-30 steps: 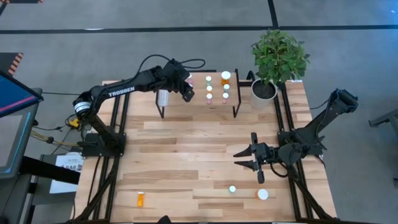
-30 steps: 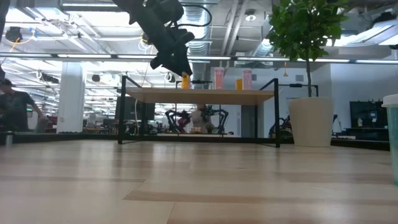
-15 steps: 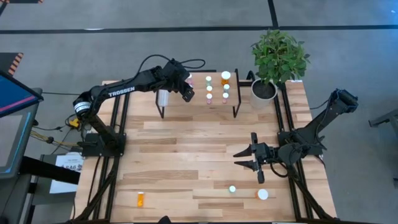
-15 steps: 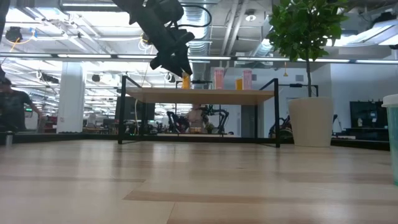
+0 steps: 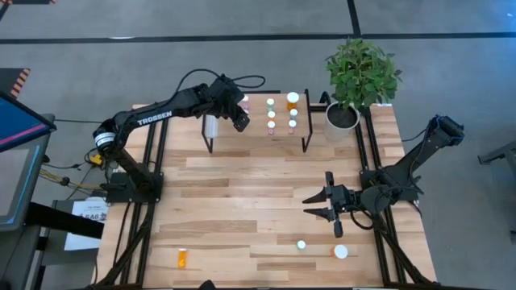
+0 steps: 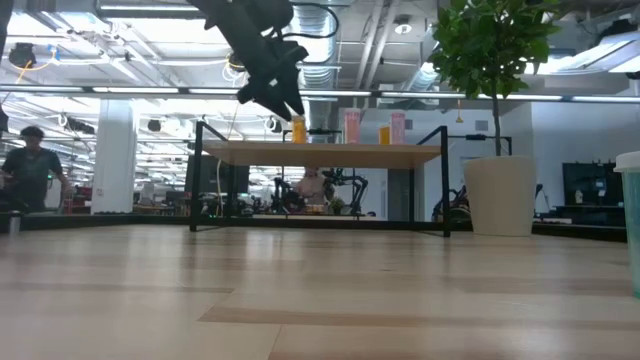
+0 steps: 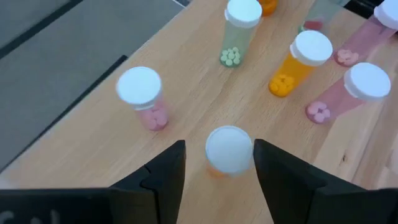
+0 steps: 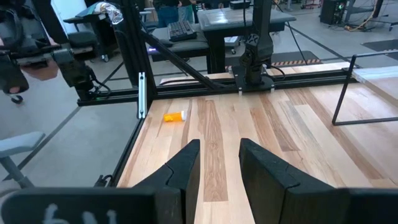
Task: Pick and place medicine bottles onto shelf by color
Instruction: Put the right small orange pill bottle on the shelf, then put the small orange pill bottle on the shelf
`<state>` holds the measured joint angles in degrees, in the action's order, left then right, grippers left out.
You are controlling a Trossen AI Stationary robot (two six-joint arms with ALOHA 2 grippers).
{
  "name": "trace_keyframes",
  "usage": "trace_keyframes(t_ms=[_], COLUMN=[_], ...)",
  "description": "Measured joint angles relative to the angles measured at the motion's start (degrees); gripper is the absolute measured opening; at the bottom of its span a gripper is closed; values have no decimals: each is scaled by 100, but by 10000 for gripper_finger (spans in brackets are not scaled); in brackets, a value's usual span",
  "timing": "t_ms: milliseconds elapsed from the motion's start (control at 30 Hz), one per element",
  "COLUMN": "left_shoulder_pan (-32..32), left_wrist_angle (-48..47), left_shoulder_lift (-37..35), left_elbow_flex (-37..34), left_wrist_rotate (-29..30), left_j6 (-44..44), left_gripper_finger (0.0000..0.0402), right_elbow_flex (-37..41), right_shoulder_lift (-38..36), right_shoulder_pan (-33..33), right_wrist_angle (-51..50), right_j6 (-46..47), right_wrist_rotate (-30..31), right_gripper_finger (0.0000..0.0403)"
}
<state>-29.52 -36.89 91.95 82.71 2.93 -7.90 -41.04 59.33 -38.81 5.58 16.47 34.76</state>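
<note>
Left gripper (image 7: 217, 163) open around orange bottle (image 7: 228, 149); arm reads TROSSEN

A robotics lab or open industrial workspace is shown. Across the background of the low view, a large hall is seen with exposed ceiling ducts and pipes (image 6: 360, 40), long strip lights (image 6: 120, 90) and white columns (image 6: 113, 150); a person (image 6: 28, 175) is seen at the far left. A grey concrete floor (image 5: 121, 48) marked with dark lines is seen in the upper part of the high view. In the upper part of the right wrist view, a desk with a keyboard (image 8: 189, 30) and black metal frames (image 8: 140, 68) are visible. A potted plant (image 5: 361, 76) is placed at the upper right of the wooden table (image 5: 242, 201).
</note>
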Motion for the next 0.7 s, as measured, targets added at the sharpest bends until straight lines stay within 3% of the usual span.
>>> trace_keyframes(t_ms=[267, 467, 567, 700], left_shoulder_pan=[41, 286, 804, 2060], left_wrist_angle=[-143, -558, -986, -1747], left_shoulder_lift=[-419, -1118, -1548, -2045], left_elbow_flex=[54, 53, -184, -844], left_wrist_rotate=[161, 172, 300, 676], left_j6=[37, 46, -265, -994], left_gripper_finger=[198, 204, 202, 194], right_elbow_flex=[0, 0, 0, 0], right_shoulder_lift=[0, 0, 0, 0], right_shoulder_pan=[-7, -7, -11, -11], right_wrist_angle=[-41, -45, -83, -92], right_j6=[18, 17, 17, 17], right_wrist_rotate=[0, 0, 0, 0], right_gripper_finger=[134, 134, 134, 134])
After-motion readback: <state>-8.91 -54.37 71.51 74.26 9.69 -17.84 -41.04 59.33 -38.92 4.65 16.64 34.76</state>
